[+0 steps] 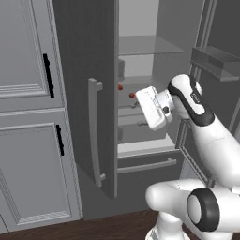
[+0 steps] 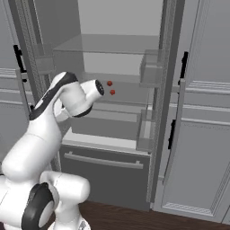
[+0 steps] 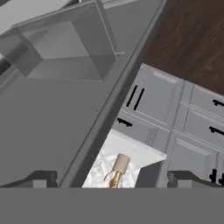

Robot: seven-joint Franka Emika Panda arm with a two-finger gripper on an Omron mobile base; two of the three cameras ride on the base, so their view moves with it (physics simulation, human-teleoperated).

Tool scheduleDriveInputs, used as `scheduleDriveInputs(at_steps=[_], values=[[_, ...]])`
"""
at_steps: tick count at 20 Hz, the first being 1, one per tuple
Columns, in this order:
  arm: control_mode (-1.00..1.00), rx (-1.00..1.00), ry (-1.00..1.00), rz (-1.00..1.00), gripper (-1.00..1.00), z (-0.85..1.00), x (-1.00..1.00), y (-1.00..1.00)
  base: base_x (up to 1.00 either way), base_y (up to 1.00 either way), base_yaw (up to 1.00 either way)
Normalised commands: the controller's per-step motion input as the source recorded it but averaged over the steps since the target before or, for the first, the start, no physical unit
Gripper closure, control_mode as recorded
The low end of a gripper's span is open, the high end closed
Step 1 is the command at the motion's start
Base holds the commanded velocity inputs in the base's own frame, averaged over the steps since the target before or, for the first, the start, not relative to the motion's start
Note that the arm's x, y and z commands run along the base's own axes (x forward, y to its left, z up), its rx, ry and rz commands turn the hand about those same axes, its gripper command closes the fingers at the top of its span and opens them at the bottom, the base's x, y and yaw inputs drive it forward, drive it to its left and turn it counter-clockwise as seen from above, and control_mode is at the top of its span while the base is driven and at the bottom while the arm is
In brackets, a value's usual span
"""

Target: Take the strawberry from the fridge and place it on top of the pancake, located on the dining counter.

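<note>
The fridge [image 1: 93, 56] stands with both doors swung open, its pale inside and glass shelves [image 2: 112, 45] showing. Two small red things lie on a middle shelf, one [image 1: 120, 87] [image 2: 109, 83] slightly behind the other [image 1: 131, 95] [image 2: 112, 92]; I cannot tell which is the strawberry. My gripper [image 3: 113, 179] is open, its fingertips [image 3: 41, 178] wide apart with nothing between them. Its white hand [image 1: 151, 108] hovers in front of that shelf, just right of the red things, and is turned toward the left door. The pancake and the dining counter are out of view.
The left door's clear bin is in front of the hand. The left door with its long handle [image 1: 93, 131] juts out. Panelled grey cabinets [image 1: 28, 117] [image 2: 202, 134] flank the fridge. A tan-capped bottle [image 3: 119, 168] stands on a white worktop.
</note>
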Motion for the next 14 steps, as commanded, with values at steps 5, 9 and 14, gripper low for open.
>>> scheduleDriveInputs(at_steps=[5, 9, 14], values=[[-1.0, 0.31, 0.05, 0.07, -1.0, -0.11, 0.69, 0.27, 0.0, 0.0, 0.0], [-1.0, 0.19, 0.0, 0.06, -1.0, -0.22, 0.58, 0.54, 0.0, 0.0, 0.0], [-1.0, 0.1, 0.01, 0.03, -1.0, -0.38, 0.26, 0.65, 0.0, 0.0, 0.0]])
